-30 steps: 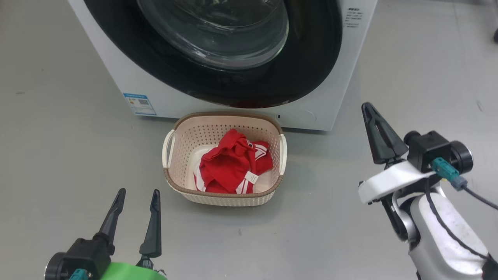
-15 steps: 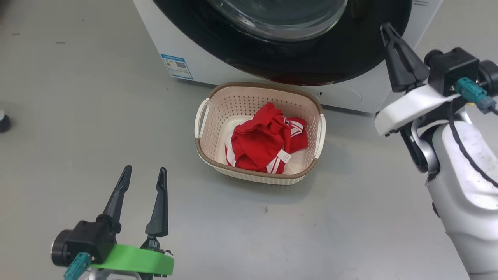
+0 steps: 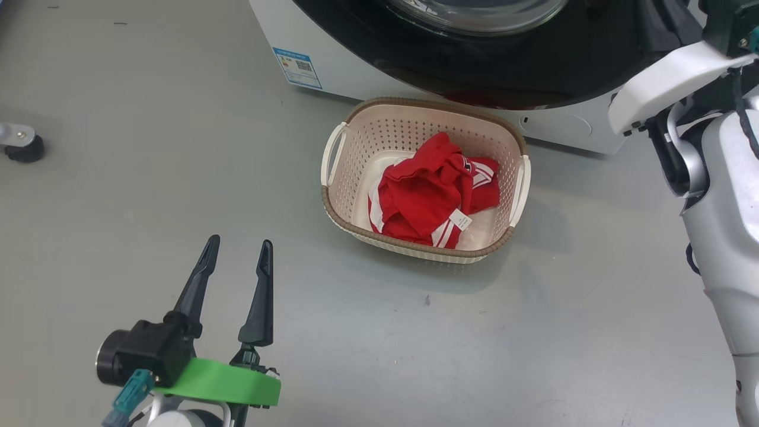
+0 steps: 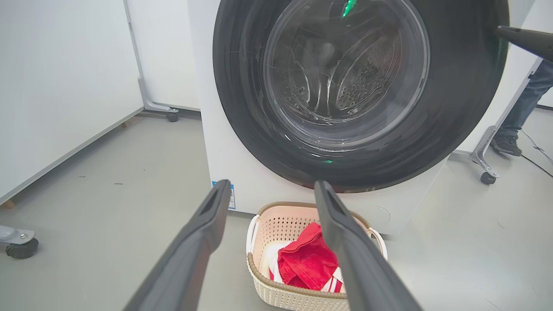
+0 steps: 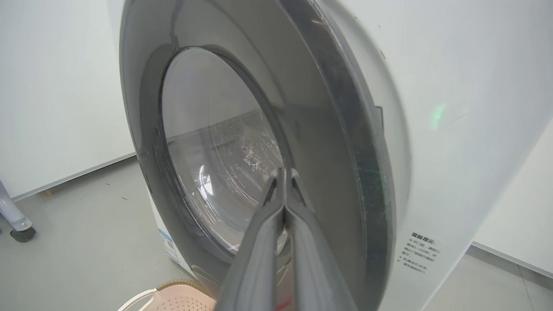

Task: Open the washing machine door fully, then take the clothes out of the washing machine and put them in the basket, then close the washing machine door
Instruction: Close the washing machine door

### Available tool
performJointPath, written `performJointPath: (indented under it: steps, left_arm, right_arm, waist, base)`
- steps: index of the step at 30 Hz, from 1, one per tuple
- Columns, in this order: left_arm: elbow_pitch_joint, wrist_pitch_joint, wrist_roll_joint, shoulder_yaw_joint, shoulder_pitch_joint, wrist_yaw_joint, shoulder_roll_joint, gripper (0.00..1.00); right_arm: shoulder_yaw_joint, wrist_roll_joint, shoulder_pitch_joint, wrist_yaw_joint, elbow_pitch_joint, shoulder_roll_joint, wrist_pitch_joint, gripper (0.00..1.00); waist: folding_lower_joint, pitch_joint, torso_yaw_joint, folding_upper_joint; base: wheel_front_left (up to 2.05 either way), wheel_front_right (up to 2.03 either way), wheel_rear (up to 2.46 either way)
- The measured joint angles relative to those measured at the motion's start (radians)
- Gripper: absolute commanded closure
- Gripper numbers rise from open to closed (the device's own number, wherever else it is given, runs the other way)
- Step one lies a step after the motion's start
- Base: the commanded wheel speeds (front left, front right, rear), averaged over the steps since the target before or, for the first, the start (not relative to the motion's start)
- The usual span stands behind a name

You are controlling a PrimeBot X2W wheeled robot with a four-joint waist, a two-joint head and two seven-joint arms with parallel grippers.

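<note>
On the floor, far left: a black caster (image 3: 22, 147), well apart from everything else.
Left gripper (image 3: 240, 240): lower left in the head view, above bare floor, fingers spread wide and released, nothing between them; its wrist view looks past them at the basket and the door.
Basket (image 3: 427, 104): on the floor just in front of the washing machine, below the door; a red garment (image 3: 427, 190) with white stripes lies crumpled inside.
Washing machine (image 3: 356, 80): white front, blue sticker (image 3: 299, 66) low on its left side.
Washing machine door (image 3: 533, 71): black rim lies against the machine's front, drum visible through the clear glass; latched or not, cannot tell.
Right gripper (image 5: 284, 172): fingers clenched together on nothing, tips by the door's right rim; touching or not, cannot tell.
Far right: a person's leg (image 4: 525, 99) and shoe beside a wheeled frame.
</note>
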Motion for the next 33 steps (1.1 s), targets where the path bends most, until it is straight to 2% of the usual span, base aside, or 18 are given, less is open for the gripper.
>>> performJointPath:
  steps: [20,33]
  left_arm:
    - [0.041,-0.021,-0.018,-0.006,-0.040,-0.004,-0.014,0.00]
    - [0.062,-0.033,-0.024,-0.034,-0.087,-0.021,-0.029,0.00]
  right_arm:
    - [-0.030,0.001,-0.150,0.010,0.144,-0.035,0.005,1.00]
    - [-0.074,0.001,-0.259,0.012,0.224,-0.101,0.010,1.00]
  waist:
    - [0.0000,0.059,0.035,0.0000]
    - [0.0000,0.102,0.071,0.0000]
  base:
    - [0.00,0.00,0.00]
    - [0.00,0.00,0.00]
